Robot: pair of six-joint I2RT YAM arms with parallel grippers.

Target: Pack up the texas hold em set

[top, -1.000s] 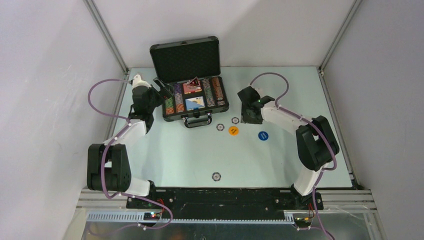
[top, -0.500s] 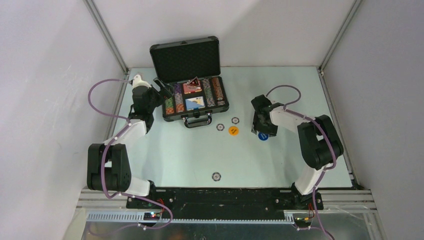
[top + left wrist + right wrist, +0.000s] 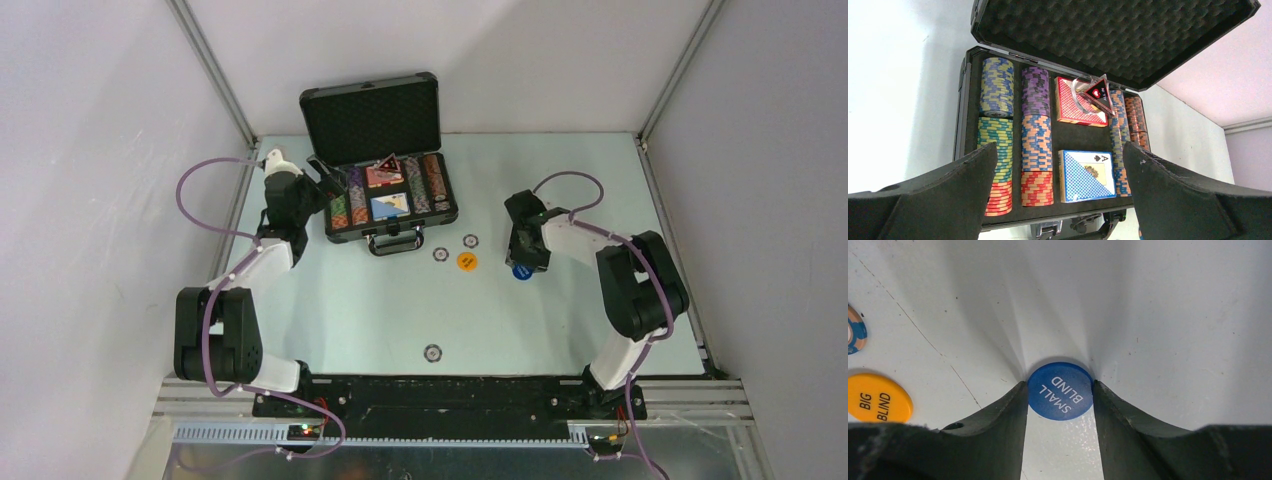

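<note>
Pale counter (image 3: 350, 300): we see the right tool (image 3: 1059, 390) pinching the blue button (image 3: 1060, 395) by its edges. Our left tool (image 3: 1059, 150) hangs spread, just left of the open briefcase (image 3: 370, 110).

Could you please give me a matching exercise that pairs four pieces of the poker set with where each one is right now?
Things:
1. blue button
2. orange button
3. red deck
4. blue deck

Places:
A. in the case, nearer its handle
B. on the table, in the right gripper
C. in the case, under the marker
D. on the table, untouched

Pairs: 1-B, 2-D, 3-C, 4-A
</note>
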